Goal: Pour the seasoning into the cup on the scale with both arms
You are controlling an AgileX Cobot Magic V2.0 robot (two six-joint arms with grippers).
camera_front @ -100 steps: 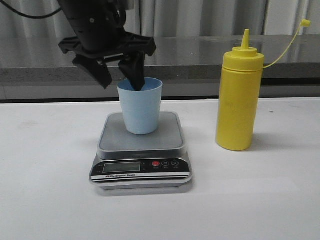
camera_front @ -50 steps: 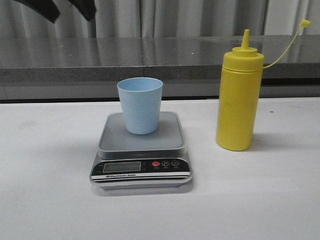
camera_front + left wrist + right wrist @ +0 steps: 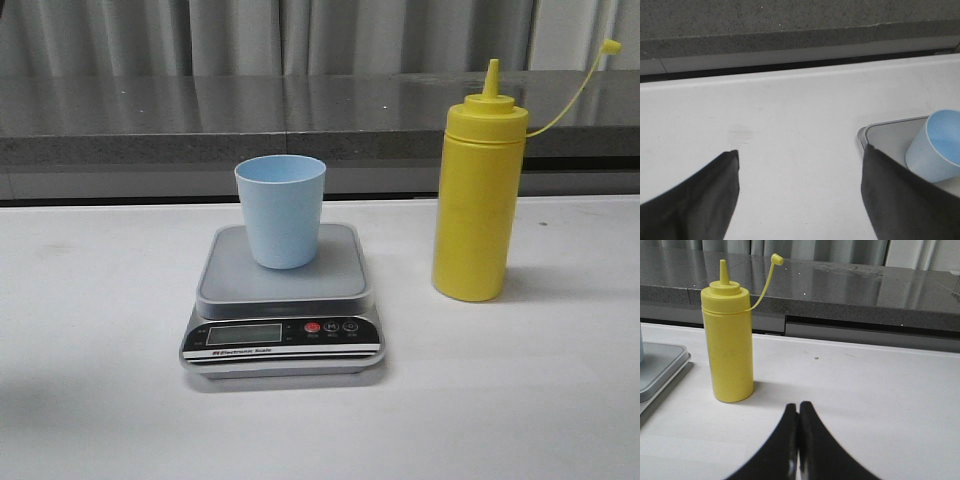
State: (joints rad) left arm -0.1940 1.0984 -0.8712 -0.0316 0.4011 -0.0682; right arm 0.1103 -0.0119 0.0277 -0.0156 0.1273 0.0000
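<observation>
Squeeze bottle (image 3: pixel 478 195) upright at frame right, apart from cup (image 3: pixel 281 210) on scale (image 3: pixel 282 300). Soft plastic, likely light; grip mid-body gently. Left gripper (image 3: pixel 800 195) jaws spread, empty; right gripper (image 3: pixel 799 440) jaws closed, empty.

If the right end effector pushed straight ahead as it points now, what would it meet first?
Probably nothing at first: the right end effector, fingers shut, faces bare table. The seasoning bottle stands off to one side of that line; beyond lies the grey ledge. Depth is unclear.
</observation>
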